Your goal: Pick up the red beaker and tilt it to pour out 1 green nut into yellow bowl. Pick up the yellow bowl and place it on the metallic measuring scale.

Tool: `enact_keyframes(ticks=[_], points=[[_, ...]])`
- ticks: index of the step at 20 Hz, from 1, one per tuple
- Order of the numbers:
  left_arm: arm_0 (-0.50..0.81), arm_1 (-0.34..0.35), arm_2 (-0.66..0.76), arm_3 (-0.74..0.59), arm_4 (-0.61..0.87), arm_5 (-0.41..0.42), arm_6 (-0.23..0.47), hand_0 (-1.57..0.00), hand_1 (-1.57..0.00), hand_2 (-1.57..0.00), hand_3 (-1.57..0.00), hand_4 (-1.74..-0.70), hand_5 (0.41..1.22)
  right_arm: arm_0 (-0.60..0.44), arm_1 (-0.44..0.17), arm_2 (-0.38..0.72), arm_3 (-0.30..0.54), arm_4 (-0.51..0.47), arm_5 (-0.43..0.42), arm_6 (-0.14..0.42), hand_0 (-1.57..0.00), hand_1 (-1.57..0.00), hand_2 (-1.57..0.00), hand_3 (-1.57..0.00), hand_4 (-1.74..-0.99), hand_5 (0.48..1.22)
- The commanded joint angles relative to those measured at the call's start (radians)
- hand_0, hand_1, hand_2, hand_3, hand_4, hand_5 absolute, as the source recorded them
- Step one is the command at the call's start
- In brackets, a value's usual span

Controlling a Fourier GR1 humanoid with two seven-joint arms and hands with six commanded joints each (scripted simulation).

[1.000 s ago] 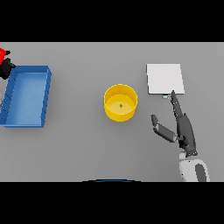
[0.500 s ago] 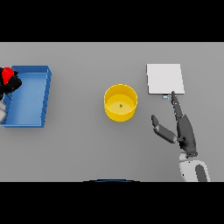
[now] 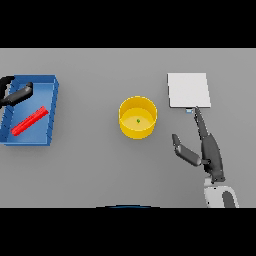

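Right hand, fingers spread, rests right of yellow bowl, below scale; a clumsy grasp could tip out the nut.

Open grey table lies between my right hand, at lower right, and the bowl at centre; nothing blocks that path. The scale, upper right, sits just beyond my fingertips. The blue tray walls the far left.

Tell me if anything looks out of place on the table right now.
The red beaker lies on its side in the blue bin at far left, not upright. The yellow bowl stands beside the scale.
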Motion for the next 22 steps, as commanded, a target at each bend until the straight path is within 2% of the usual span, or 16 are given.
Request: enact_keyframes(ticks=[1, 4, 6, 7, 9, 13, 14, 16, 19, 21, 22], points=[[-0.002, -0.001, 0.002, 0.001, 0.003, -0.003, -0.004, -0.19, -0.16, -0.16, -0.15, -0.80, 0.679, 0.004, 0.001, 0.005, -0.008, 0.001, 0.005, 0.007, 0.00, 0.00, 0.00, 0.00, -1.188, 0.668], [-0.023, -0.016, 0.009, 0.015, -0.006, 0.017, -0.022, -0.10, -0.08, -0.08, -0.08, -0.78, 0.674, 0.001, 0.003, 0.017, -0.019, 0.032, -0.009, 0.040, 0.00, 0.00, 0.00, 0.00, -1.192, 0.660], [-0.016, -0.017, 0.028, 0.012, 0.010, 0.028, -0.063, -0.06, -0.05, -0.05, -0.05, -0.79, 0.674, -0.013, -0.006, 0.024, -0.010, 0.069, -0.023, 0.057, 0.00, 0.00, 0.00, 0.00, -1.203, 0.660], [-0.016, -0.025, 0.032, 0.021, 0.014, 0.031, -0.070, -0.05, -0.04, -0.04, -0.04, -0.79, 0.671, -0.019, -0.014, 0.028, -0.014, 0.074, -0.015, 0.065, 0.00, 0.00, 0.00, 0.00, -1.198, 0.662], [-0.033, -0.026, 0.036, 0.027, 0.009, 0.033, -0.076, -0.03, -0.03, -0.03, -0.02, -0.78, 0.679, -0.064, -0.042, 0.039, 0.001, 0.062, 0.036, 0.048, 0.00, 0.00, 0.00, 0.00, -1.162, 0.694], [-0.016, -0.048, 0.022, 0.023, 0.009, 0.049, -0.068, -0.01, -0.01, -0.01, -0.01, -0.79, 0.704, -0.165, -0.127, 0.086, 0.031, 0.129, 0.120, 0.061, 0.00, 0.00, 0.00, 0.00, -1.234, 0.707], [-0.013, -0.044, 0.024, 0.020, 0.013, 0.045, -0.074, -0.01, -0.01, -0.01, -0.01, -0.79, 0.707, -0.200, -0.152, 0.095, 0.042, 0.152, 0.141, 0.091, 0.00, 0.00, 0.00, 0.00, -1.255, 0.700], [-0.016, -0.043, 0.025, 0.017, 0.014, 0.045, -0.070, -0.01, 0.00, 0.00, 0.00, -0.79, 0.710, -0.245, -0.202, 0.140, 0.044, 0.236, 0.162, 0.096, 0.00, 0.00, 0.00, 0.00, -1.278, 0.683], [-0.018, -0.049, 0.019, 0.019, 0.009, 0.048, -0.067, 0.00, 0.00, 0.00, 0.00, -0.80, 0.708, -0.351, -0.275, 0.202, 0.082, 0.339, 0.217, 0.087, 0.00, 0.00, 0.00, 0.00, -1.278, 0.669], [-0.018, -0.037, 0.022, 0.022, 0.011, 0.039, -0.065, 0.00, 0.00, 0.00, 0.00, -0.79, 0.716, -0.430, -0.299, 0.249, 0.127, 0.393, 0.264, 0.098, 0.00, 0.00, 0.00, 0.00, -1.276, 0.666], [-0.009, -0.031, 0.022, 0.015, 0.011, 0.042, -0.076, 0.00, 0.00, 0.00, 0.00, -0.79, 0.719, -0.449, -0.308, 0.268, 0.128, 0.403, 0.283, 0.072, 0.00, 0.00, 0.00, 0.00, -1.270, 0.664]])
